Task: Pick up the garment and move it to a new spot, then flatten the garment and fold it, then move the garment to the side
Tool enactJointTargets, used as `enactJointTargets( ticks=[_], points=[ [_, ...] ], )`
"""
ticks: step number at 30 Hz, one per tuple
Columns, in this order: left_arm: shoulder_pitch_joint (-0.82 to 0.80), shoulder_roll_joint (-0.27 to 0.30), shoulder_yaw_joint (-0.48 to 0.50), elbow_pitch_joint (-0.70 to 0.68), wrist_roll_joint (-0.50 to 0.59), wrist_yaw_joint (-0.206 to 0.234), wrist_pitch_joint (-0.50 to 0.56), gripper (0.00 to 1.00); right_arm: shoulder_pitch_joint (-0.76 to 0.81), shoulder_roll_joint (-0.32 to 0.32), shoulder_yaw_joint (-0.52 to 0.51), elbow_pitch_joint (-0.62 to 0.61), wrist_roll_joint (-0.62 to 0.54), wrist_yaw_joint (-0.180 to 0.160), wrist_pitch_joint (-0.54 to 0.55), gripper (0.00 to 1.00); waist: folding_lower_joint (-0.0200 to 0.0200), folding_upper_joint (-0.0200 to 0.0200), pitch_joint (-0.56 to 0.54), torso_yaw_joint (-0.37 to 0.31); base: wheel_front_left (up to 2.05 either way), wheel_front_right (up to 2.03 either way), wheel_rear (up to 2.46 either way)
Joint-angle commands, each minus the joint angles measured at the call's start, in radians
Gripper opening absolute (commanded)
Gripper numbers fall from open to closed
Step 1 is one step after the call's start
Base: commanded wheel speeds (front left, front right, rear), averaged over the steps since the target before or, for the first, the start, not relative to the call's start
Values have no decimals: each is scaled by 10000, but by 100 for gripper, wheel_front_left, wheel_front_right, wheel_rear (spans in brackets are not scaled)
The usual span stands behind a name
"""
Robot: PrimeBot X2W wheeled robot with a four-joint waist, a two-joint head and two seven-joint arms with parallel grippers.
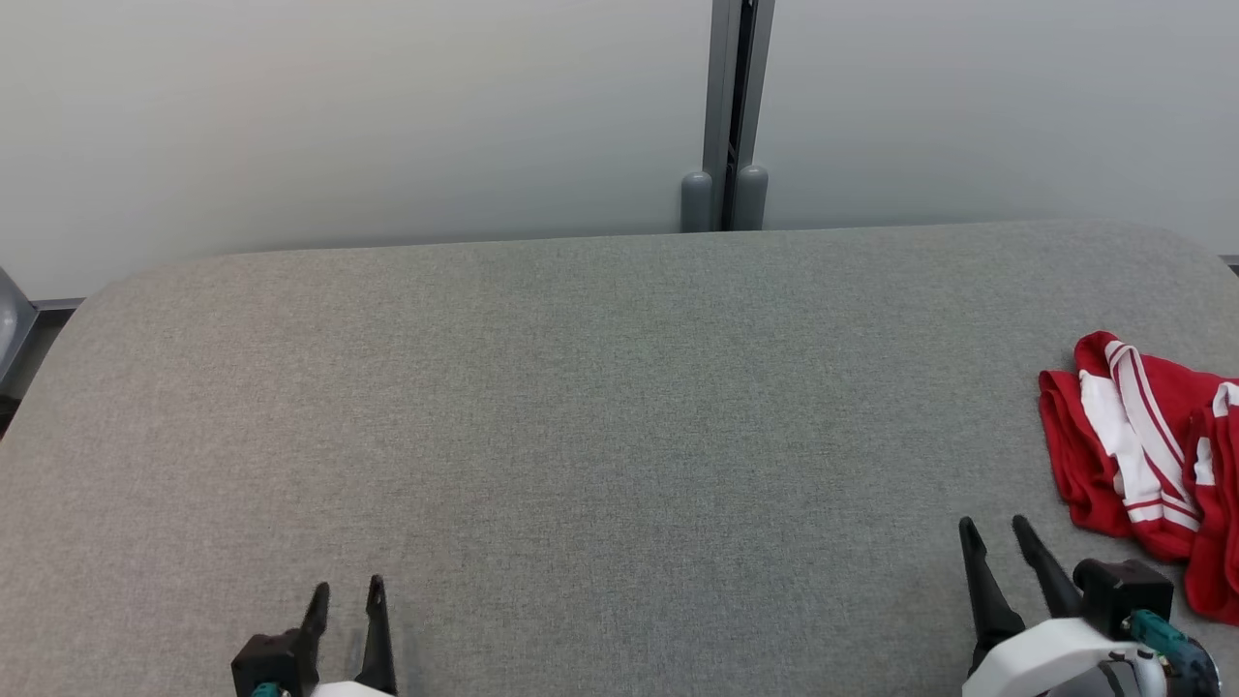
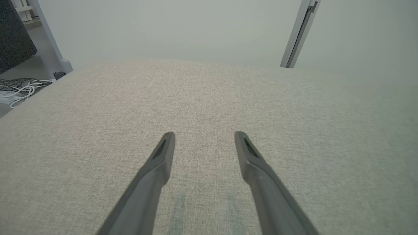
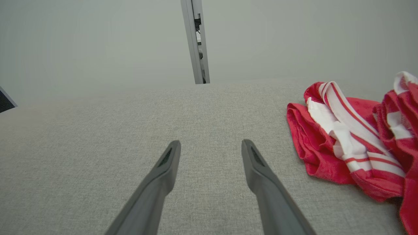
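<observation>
Grey fabric table [image 1: 581, 387], pale wall [image 1: 339, 116] behind, red-white garment [image 1: 1142, 455] crumpled at right edge, just right of right gripper [image 1: 992, 523], fingers apart, empty, left gripper [image 1: 348, 583] likewise, well apart.

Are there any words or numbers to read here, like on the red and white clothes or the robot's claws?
None can be read.
The red and white garment has stripes but no letters or numbers.
The left claw and right claw are plain dark.
The grey table carries no writing.
</observation>
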Motion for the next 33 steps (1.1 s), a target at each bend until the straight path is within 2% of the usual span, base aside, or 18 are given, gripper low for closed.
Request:
enactJointTargets(
  ticks=[1, 21, 33],
  points=[
    [9, -4, 0, 23, -2, -1, 11, 0, 8, 6, 2, 22, 2, 0, 3, 0, 0, -1, 0, 0, 0, 0, 0],
    [-272, 11, 577, -517, -3575, -601, 990, 0, 68, -19, -278, -708, 3828, 0, 997, 0, 0, -1, 7, -10, 0, 0, 0],
    [-409, 25, 849, -825, -5320, -898, 1453, 0, 104, -41, -388, -1107, 5697, 0, 1462, 0, 0, -1, 10, -15, 0, 0, 0]
  ],
)
